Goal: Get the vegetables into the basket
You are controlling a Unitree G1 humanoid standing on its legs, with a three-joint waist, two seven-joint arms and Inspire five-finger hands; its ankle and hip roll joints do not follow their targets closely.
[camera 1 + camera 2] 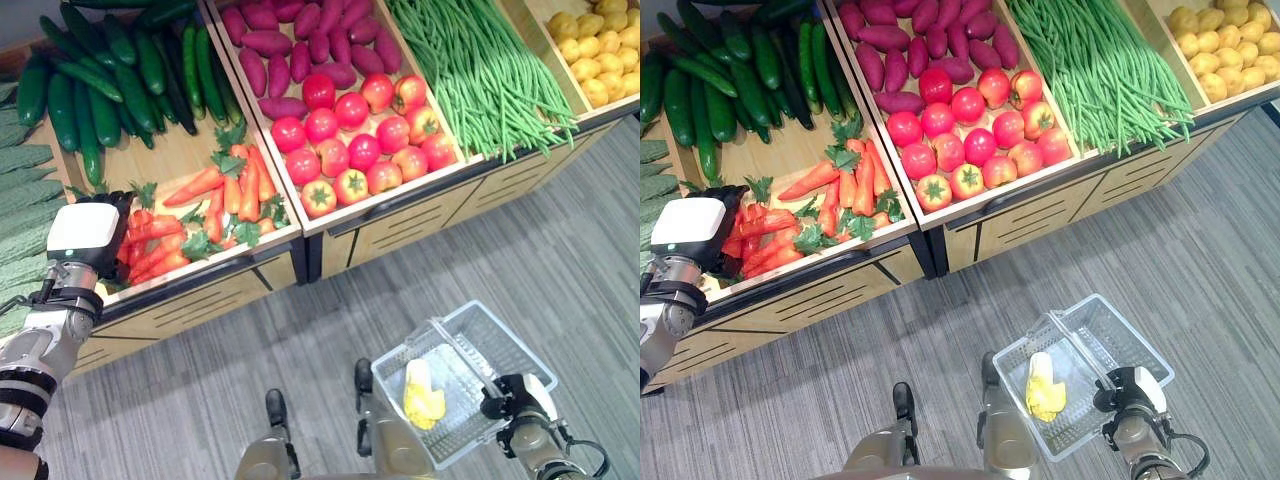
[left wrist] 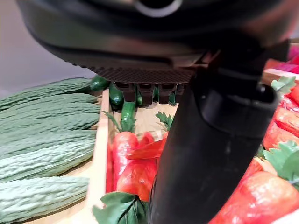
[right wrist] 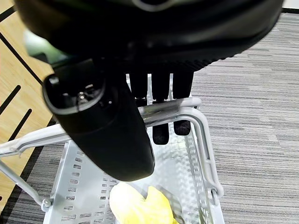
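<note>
My left hand (image 1: 82, 232), with its white cover, hovers over the front left corner of the carrot bin. Its fingers (image 2: 149, 91) reach out straight above the orange carrots (image 2: 133, 163) and its thumb (image 2: 215, 154) stands apart from them, holding nothing. More carrots with green tops (image 1: 225, 195) lie across that bin. My right hand (image 1: 515, 395) hangs low over the floor, fingers curled round the grey handle (image 3: 173, 109) of a clear plastic basket (image 1: 505, 335). A yellow and white vegetable (image 1: 422, 395) lies in the basket.
The wooden stand holds cucumbers (image 1: 105, 80), purple sweet potatoes (image 1: 300, 40), tomatoes (image 1: 355, 140), green beans (image 1: 480, 70) and yellow potatoes (image 1: 595, 50). Bumpy green gourds (image 1: 20, 200) lie left of the carrots. Grey striped floor (image 1: 560, 230) stretches in front of the stand.
</note>
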